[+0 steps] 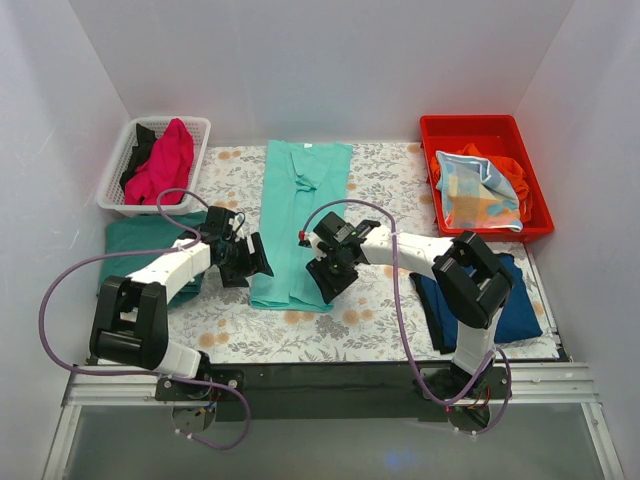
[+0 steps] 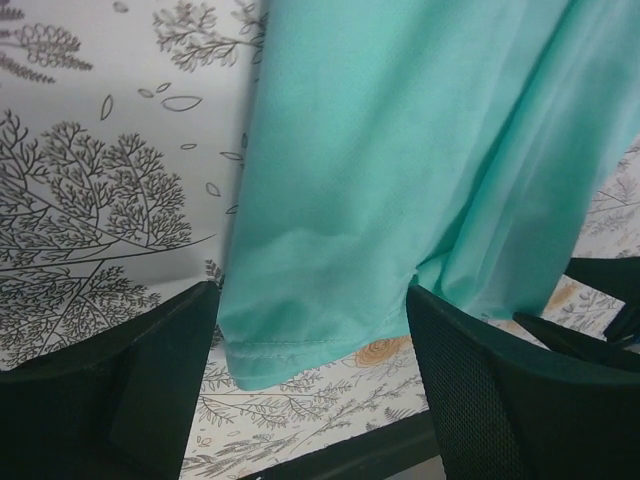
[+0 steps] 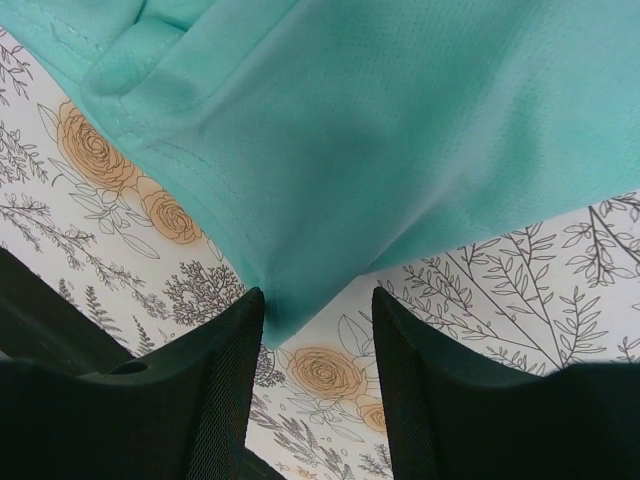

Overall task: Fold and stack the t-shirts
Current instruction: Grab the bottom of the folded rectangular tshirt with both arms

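- Cloth: mint t-shirt (image 1: 300,220) lies mid-worktop (image 1: 390,190), folded into a long strip. It looks thin, limp and light, and would likely sag or slide if lifted unevenly.
- Best hold, I judge: the two near hem corners, pinched together.
- Left gripper (image 1: 258,268) and right gripper (image 1: 328,285): jaws open, each straddling a corner, nothing pinched.
- Hidden: layers under the strip; navy t-shirt (image 1: 525,310) partly behind the right arm (image 1: 470,270).

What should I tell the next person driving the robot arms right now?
Left gripper: open around the near-left hem corner of the mint shirt.
Right gripper: open at its near-right corner.
Done: mint shirt folded into a long strip mid-table; dark green shirt and navy shirt lie folded at the sides.
To do: grip both corners, fold the strip up, stack it; magenta shirt and black shirt wait in the basket.
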You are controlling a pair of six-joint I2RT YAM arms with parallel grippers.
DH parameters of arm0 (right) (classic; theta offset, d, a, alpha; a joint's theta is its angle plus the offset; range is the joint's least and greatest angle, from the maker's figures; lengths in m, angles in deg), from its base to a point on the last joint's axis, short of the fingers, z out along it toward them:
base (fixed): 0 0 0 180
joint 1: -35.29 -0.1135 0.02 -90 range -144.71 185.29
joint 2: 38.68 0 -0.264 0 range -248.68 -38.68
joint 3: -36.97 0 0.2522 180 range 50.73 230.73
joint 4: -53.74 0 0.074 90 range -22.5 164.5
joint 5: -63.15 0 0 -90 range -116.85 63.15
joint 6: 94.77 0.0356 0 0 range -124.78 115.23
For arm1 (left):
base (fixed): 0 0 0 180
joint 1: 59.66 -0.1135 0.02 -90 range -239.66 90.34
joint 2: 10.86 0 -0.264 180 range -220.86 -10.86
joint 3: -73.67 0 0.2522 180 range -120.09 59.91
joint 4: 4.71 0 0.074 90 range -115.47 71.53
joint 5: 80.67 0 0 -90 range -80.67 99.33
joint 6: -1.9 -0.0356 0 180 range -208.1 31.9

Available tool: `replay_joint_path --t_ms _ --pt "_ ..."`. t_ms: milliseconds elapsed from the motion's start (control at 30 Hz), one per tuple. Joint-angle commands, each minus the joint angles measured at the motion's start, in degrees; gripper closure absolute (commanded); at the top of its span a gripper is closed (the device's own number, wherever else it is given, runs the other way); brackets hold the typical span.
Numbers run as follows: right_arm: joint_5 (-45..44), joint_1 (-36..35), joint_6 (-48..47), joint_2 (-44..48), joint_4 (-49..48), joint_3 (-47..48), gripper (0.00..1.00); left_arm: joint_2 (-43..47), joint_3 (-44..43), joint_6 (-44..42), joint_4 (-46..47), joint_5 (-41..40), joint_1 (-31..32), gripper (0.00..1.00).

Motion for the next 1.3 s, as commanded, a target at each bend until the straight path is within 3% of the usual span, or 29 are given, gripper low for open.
replay_joint_path --t_ms 0,133,300,700,800,967,1000,1067,1267 --pt "1.7 -0.6 1.2 0.7 -0.2 -1.3 0.46 -1.4 -1.7 3.7 -6.1 -3.1 0.2 0.27" --pt "1.6 -0.9 1.9 1.1 -0.3 -2.4 0.47 -0.9 -1.9 5.2 -7.8 -3.4 0.3 0.29" --pt "1.8 -0.9 2.0 1.3 -0.3 -2.9 0.48 -2.1 -1.6 5.0 -9.4 -1.3 0.4 0.41" --pt "2.8 -1.0 2.8 0.5 -2.1 -4.7 0.57 -5.1 0.4 5.8 -8.1 -0.5 0.7 0.55" --pt "2.3 -1.0 3.4 0.5 -2.7 -5.1 0.62 -5.7 0.3 5.6 -8.0 -0.3 0.8 0.63" --pt "1.1 -1.0 3.9 1.1 -3.0 -5.7 0.83 -5.8 -0.2 5.3 -8.1 0.3 0.7 0.79" --pt "0.9 -0.9 4.0 1.3 -3.1 -5.8 0.88 -5.8 -0.3 5.3 -8.1 0.5 0.8 0.89" --pt "0.7 -1.0 3.8 1.9 -3.0 -6.0 0.99 -5.3 -0.4 5.3 -8.3 0.6 0.8 0.98" --pt "0.3 -1.0 3.4 4.2 -2.6 -6.9 0.99 -3.0 -1.4 5.3 -9.1 1.0 0.9 1.0"
